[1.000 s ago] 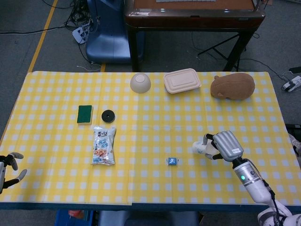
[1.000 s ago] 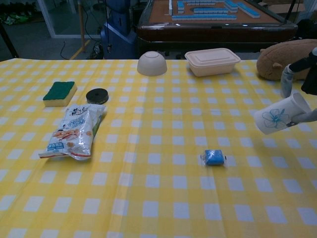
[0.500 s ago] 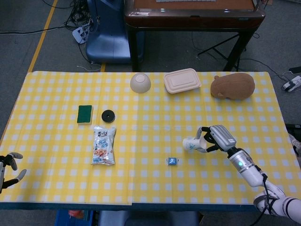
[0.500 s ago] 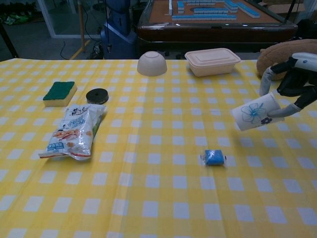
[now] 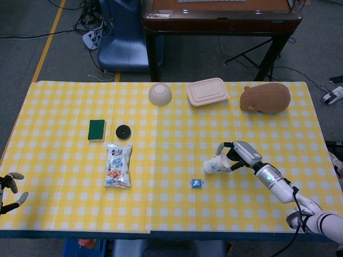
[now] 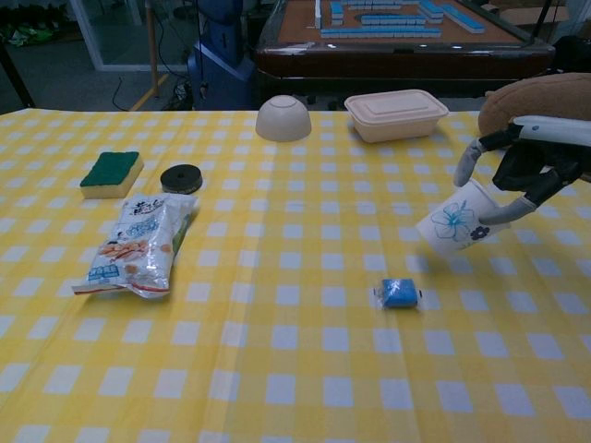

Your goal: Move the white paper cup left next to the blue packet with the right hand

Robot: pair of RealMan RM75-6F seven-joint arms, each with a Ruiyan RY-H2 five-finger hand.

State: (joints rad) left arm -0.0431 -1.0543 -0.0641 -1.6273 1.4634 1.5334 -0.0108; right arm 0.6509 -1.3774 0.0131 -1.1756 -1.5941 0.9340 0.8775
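Observation:
My right hand (image 5: 238,155) (image 6: 517,171) grips the white paper cup (image 5: 215,164) (image 6: 452,220), which has a blue flower print. The cup is tilted, its base pointing left and down, and hangs just above the yellow checked cloth. The small blue packet (image 5: 196,183) (image 6: 400,293) lies flat on the cloth, in front of the cup and slightly to its left, apart from it. My left hand (image 5: 8,191) hovers above the table's front left edge, fingers spread, holding nothing.
A snack bag (image 5: 118,165), a green sponge (image 5: 97,129) and a black disc (image 5: 123,131) lie on the left side. An upturned bowl (image 5: 159,94), a lidded food box (image 5: 207,91) and a brown plush toy (image 5: 265,98) line the far edge.
My right hand has carried the cup leftward and lower, from the right side toward the blue packet. The left hand has barely moved.

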